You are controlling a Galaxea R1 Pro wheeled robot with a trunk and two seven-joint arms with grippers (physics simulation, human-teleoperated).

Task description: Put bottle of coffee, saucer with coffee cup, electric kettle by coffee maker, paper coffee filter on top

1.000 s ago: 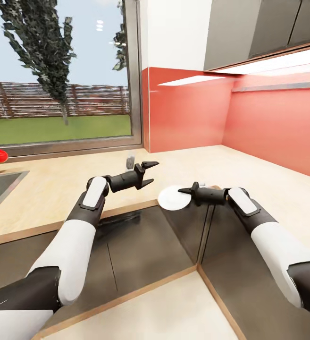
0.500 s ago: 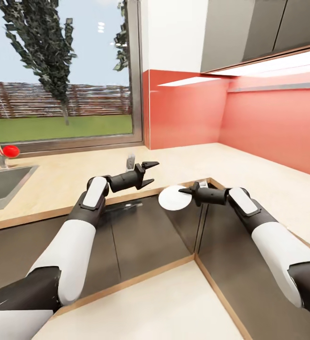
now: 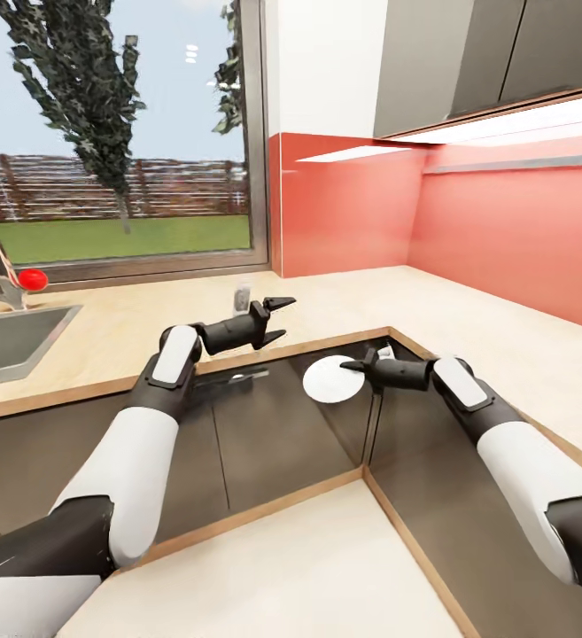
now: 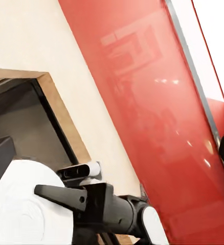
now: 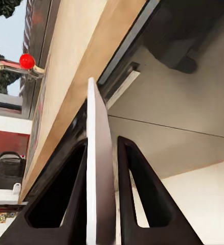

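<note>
Steel sink [image 3: 11, 341] sits at far left in the kitchen countertop [image 3: 344, 306]. Next, the left gripper [image 3: 277, 319] hangs spread and empty above the counter's edge. Rightward, the right gripper [image 3: 354, 364] pinches the saucer [image 3: 330, 381] before the grey cabinet fronts [image 3: 264, 434].

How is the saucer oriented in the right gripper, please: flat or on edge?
On edge: the saucer stands edge-on between the right gripper fingers.

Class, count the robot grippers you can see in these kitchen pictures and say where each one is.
2. The left gripper, empty with jaws apart, is over the kitchen countertop edge. The right gripper holds the saucer on edge in front of the grey cabinet fronts.
</note>
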